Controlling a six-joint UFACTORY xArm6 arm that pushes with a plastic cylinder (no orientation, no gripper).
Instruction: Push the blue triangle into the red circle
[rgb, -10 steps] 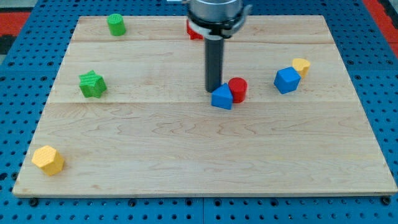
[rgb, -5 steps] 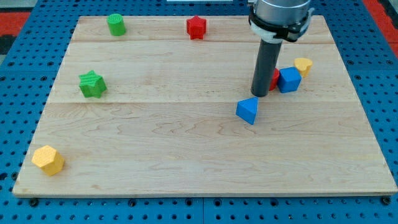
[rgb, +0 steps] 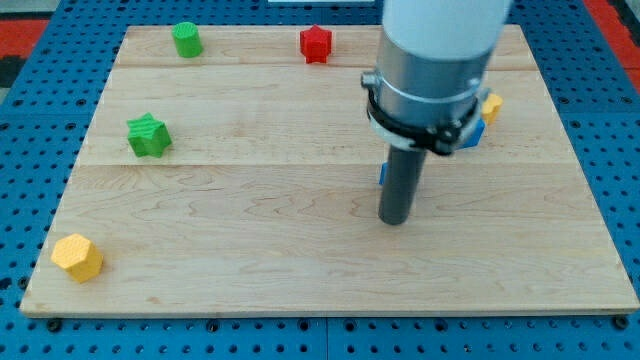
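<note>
My tip (rgb: 395, 221) rests on the board just below the blue triangle (rgb: 383, 174). The rod covers most of the triangle; only a sliver shows at its left edge. The red circle is hidden behind the arm. A blue cube (rgb: 474, 135) peeks out at the arm's right side, next to a yellow block (rgb: 490, 106).
A green cylinder (rgb: 187, 39) and a red star (rgb: 316, 43) sit near the view's top. A green star (rgb: 149, 135) is at the left. A yellow hexagon block (rgb: 78, 257) sits at the bottom left corner.
The tip moved from the right of the triangle, near the red circle, down and left to just below the triangle. The arm now hides the red circle and most of the triangle.
</note>
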